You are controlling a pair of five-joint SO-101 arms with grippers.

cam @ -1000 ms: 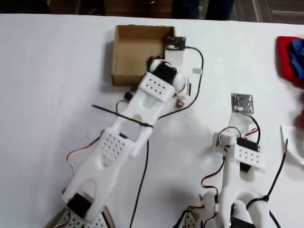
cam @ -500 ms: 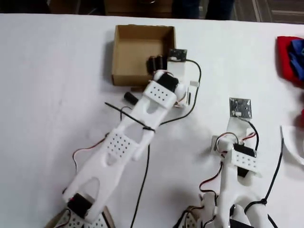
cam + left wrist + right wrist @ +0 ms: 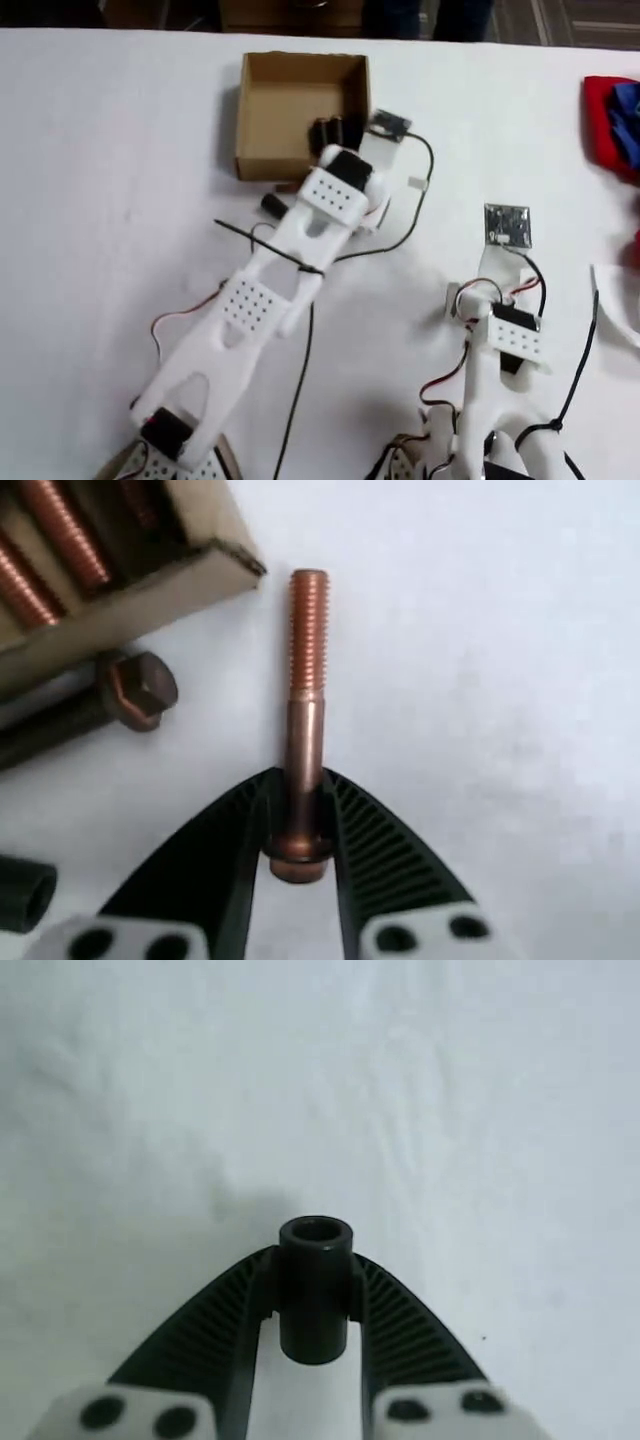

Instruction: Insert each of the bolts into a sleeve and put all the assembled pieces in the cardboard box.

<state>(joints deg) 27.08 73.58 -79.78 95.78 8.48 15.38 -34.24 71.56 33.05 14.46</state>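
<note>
Copper bolt clamped in L gripper nr cardboard box; R gripper clamps black sleeve.

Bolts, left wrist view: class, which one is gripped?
The copper bolt clamped near its head in the left gripper's jaws; the other bolts lie in or beside the cardboard box.

- Left arm: white printed shell, grids of small holes, black servo blocks, a black cable tie.
- Right arm: same white shell; red, black and white wires alongside.
- Jaws: black, ribbed, on white mounts.
</note>
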